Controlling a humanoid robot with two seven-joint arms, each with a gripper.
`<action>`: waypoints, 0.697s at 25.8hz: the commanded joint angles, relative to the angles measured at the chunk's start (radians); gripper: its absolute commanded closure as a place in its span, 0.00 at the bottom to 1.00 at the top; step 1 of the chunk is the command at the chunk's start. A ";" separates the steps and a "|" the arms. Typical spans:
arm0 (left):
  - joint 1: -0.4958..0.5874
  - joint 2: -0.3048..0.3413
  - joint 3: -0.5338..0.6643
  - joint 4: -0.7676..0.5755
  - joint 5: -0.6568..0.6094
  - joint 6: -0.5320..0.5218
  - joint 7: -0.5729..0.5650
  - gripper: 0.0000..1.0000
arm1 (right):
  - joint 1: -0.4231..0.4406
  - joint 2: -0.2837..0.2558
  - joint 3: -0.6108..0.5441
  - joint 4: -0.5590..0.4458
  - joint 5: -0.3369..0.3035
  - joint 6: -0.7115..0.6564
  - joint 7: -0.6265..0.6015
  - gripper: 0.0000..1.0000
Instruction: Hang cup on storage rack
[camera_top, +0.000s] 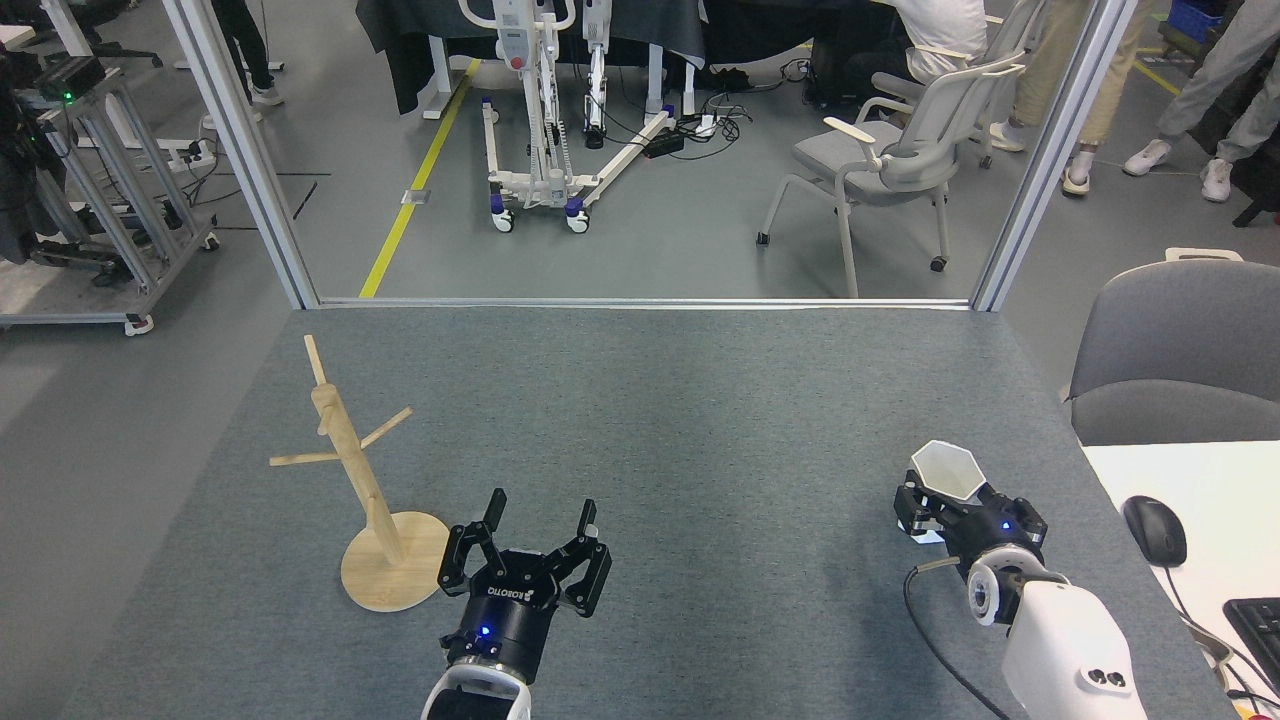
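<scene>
I see the cup (948, 472), white with a hexagonal rim, upright and open end up at the table's right side, its lower body clasped by my right gripper (955, 512). The storage rack (358, 487), light wood, stands on its round disc base at the left, post upright, thin pegs bare, well apart from the cup.
</scene>
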 joint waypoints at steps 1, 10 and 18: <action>0.000 0.000 0.000 0.000 0.000 0.001 0.000 0.00 | 0.007 -0.004 0.000 -0.035 0.001 -0.003 -0.016 0.91; 0.000 0.000 0.000 -0.005 0.000 -0.004 0.000 0.00 | 0.112 -0.007 0.054 -0.279 0.000 -0.038 -0.016 0.91; 0.000 0.003 0.000 -0.036 0.000 -0.061 -0.002 0.01 | 0.318 -0.054 0.061 -0.657 0.000 -0.081 -0.016 0.91</action>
